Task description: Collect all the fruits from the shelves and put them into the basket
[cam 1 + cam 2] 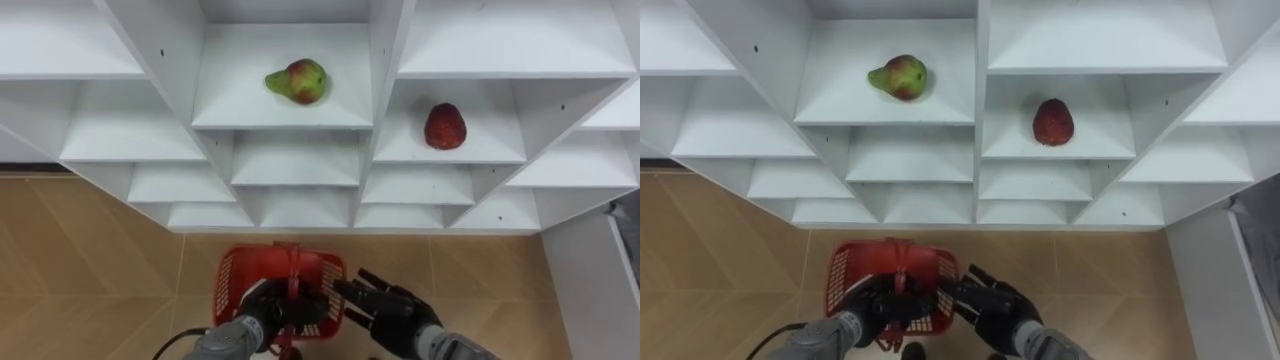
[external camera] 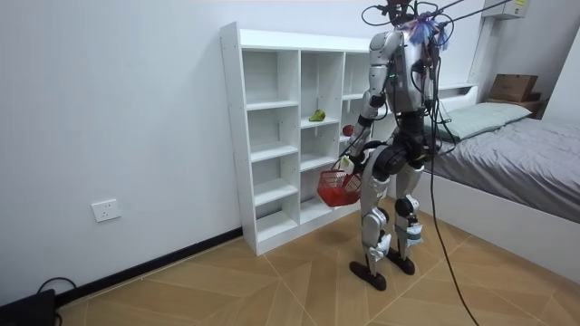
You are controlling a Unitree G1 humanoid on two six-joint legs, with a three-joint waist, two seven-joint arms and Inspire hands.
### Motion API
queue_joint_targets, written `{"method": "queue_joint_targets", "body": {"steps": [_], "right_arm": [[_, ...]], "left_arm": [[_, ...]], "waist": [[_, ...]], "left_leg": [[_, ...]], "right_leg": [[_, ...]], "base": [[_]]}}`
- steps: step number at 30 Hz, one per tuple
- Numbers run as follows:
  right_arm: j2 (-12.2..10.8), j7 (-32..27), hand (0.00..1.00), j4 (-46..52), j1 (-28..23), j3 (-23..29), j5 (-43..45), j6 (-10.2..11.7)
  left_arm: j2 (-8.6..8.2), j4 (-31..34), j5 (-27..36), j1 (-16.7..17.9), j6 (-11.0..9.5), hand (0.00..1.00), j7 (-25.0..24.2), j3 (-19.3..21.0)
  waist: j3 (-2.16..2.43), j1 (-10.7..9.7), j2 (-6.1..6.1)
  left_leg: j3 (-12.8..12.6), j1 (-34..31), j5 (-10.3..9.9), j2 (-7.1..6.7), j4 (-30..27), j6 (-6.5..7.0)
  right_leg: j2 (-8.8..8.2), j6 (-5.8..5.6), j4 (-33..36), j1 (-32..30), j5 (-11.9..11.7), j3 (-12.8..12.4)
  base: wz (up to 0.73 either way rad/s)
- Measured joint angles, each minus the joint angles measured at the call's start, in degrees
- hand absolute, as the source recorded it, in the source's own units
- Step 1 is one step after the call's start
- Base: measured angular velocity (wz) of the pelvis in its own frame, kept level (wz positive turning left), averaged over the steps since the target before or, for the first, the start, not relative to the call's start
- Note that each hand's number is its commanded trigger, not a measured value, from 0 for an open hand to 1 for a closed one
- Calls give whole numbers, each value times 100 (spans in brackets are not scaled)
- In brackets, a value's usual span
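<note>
A green-red pear (image 1: pixel 298 81) lies on a middle shelf of the white closet (image 1: pixel 283 117). One compartment to the right and a little lower sits a red strawberry-like fruit (image 1: pixel 445 126). Below the shelves, over the wooden floor, hangs a red mesh basket (image 1: pixel 232 277). My left hand (image 1: pixel 262 308) is shut on its handle. Just right of the basket, my right hand (image 1: pixel 392 306) has its dark fingers stretched loosely toward the rim and holds nothing. In the room view I stand upright facing the closet (image 2: pixel 272 136), the basket (image 2: pixel 340 187) at hip height.
The closet's other compartments are bare. A bed (image 2: pixel 507 149) with grey bedding stands to my right, on the room view's right. Wooden floor (image 1: pixel 90 270) spreads before the closet, and a white panel (image 1: pixel 590 290) rises at the right edge of the eye view.
</note>
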State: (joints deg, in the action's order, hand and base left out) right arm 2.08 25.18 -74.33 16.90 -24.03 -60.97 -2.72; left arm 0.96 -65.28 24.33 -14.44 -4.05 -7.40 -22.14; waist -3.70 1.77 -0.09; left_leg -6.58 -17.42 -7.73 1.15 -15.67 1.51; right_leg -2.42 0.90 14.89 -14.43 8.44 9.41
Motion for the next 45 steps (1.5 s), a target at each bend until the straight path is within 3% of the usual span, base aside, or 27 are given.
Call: {"method": "queue_joint_targets", "body": {"steps": [7,16,24,25,27,32,38,41,45], "right_arm": [[1,0,0,0,0,-64,2,-111],[47,8,0,-15,4,-27,366,-102],[117,109,0,140,-18,-121,1275,-15],[118,100,0,276,-31,-150,1472,14],[235,93,0,710,-107,-160,1830,25],[309,-18,0,1772,-455,-171,2734,300],[593,-468,0,3786,-1102,-354,4131,413],[684,-540,0,4466,-1137,-330,5059,472],[813,-690,0,5266,-1139,-318,5622,507]], "left_arm": [[-3,-9,47,0,23,100,21,-69],[80,-127,17,26,116,100,130,41],[179,-176,-17,70,100,100,223,58],[195,-170,-17,73,99,100,223,59],[209,-169,-24,98,96,100,222,66],[301,-114,-23,306,-16,100,223,106],[443,419,-16,610,-109,100,426,77],[432,408,-24,736,-189,100,449,69],[465,570,32,904,-226,100,452,68]], "waist": [[2,3,7],[9,29,22],[34,39,9],[43,43,6],[105,36,-4],[255,26,-163],[275,36,-199],[270,14,-196],[268,18,-215]], "left_leg": [[2,1,0,4,1,-1],[-2,113,1,13,37,-7],[31,146,10,0,22,-20],[30,145,10,-2,15,-19],[30,156,11,-9,16,-18],[30,533,10,-24,99,-20],[104,683,8,-50,102,-19],[167,959,7,-96,206,-16],[196,1126,6,-119,266,-15]], "right_leg": [[3,2,-11,6,-2,12],[11,9,-10,103,-9,42],[11,17,-14,155,-14,87],[5,17,-6,154,-14,85],[-3,16,-1,165,-14,85],[6,-1,-146,584,1,108],[4,-21,-224,788,-9,162],[-22,-43,-259,1058,19,194],[-31,-64,-331,1254,37,213]], "base": [[0],[0],[0],[0],[0],[5],[5],[5],[8]]}}
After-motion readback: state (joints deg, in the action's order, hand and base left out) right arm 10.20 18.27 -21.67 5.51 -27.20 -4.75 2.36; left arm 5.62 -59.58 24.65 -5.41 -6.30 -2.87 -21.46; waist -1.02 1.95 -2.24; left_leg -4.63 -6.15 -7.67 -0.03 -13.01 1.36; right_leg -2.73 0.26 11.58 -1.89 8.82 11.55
